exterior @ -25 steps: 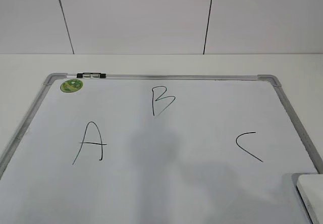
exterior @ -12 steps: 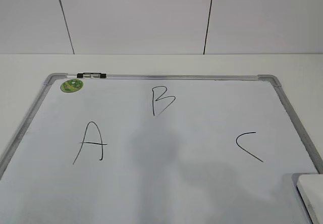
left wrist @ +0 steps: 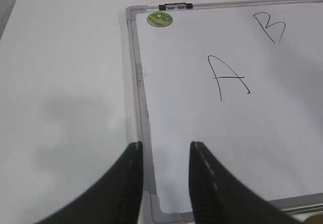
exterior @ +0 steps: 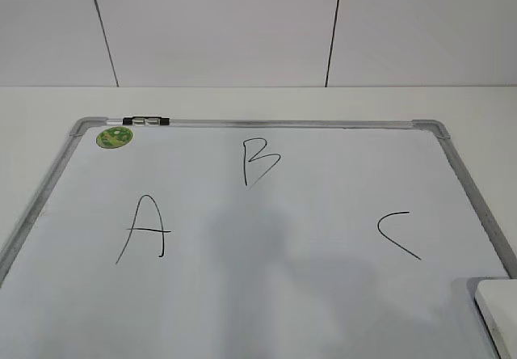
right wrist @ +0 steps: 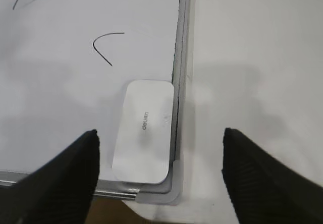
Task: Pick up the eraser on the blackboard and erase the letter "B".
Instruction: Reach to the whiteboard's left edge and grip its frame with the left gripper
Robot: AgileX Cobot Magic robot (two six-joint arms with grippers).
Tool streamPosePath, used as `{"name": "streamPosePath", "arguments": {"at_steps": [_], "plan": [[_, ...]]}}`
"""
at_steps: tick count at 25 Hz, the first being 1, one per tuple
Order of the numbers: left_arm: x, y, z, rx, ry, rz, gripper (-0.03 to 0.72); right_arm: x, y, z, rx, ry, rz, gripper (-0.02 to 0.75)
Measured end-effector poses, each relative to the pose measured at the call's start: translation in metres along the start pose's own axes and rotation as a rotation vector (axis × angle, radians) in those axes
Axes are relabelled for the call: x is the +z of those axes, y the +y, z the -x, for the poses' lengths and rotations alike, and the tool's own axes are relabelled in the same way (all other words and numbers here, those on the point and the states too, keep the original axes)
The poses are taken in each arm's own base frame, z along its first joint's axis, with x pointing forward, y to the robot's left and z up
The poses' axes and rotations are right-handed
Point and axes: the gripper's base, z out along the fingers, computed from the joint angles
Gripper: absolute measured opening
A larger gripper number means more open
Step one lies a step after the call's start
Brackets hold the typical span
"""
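Observation:
The blackboard (exterior: pixel 323 213) is a white board with a grey frame lying flat on the table. The black letter "B" (exterior: pixel 260 162) is at its top middle, between an "A" (exterior: pixel 144 228) and a "C" (exterior: pixel 397 234). The white eraser (right wrist: pixel 143 130) lies in the board's near right corner against the frame; its edge shows in the exterior view (exterior: pixel 499 314). My right gripper (right wrist: pixel 159 139) is wide open above the eraser, fingers either side, apart from it. My left gripper (left wrist: pixel 165 151) is open and empty over the board's near left frame (left wrist: pixel 143 128).
A round green magnet (exterior: pixel 114 137) and a black-and-silver clip (exterior: pixel 146 120) sit at the board's top left. White table (left wrist: pixel 65 82) lies left of the board and right of it (right wrist: pixel 252 57). A white wall stands behind.

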Motion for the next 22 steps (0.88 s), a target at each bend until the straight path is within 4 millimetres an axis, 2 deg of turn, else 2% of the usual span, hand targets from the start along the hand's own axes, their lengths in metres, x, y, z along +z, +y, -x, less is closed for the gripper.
{"name": "streamPosePath", "arguments": {"at_steps": [9,13,17,22], "plan": [[0.003,0.0,0.002,-0.004,0.015,-0.002,0.256,0.02,-0.004,0.024,0.085,0.254,0.001,0.584],[0.017,0.002,0.01,-0.019,0.114,-0.001,0.256,0.033,-0.007,0.034,0.143,0.358,-0.022,0.584],[0.034,0.005,0.025,-0.037,0.234,0.0,0.257,0.046,-0.009,0.045,0.181,0.44,-0.028,0.584],[0.06,0.008,0.055,-0.057,0.372,0.001,0.256,0.064,-0.006,0.056,0.224,0.539,0.016,0.584]]}}
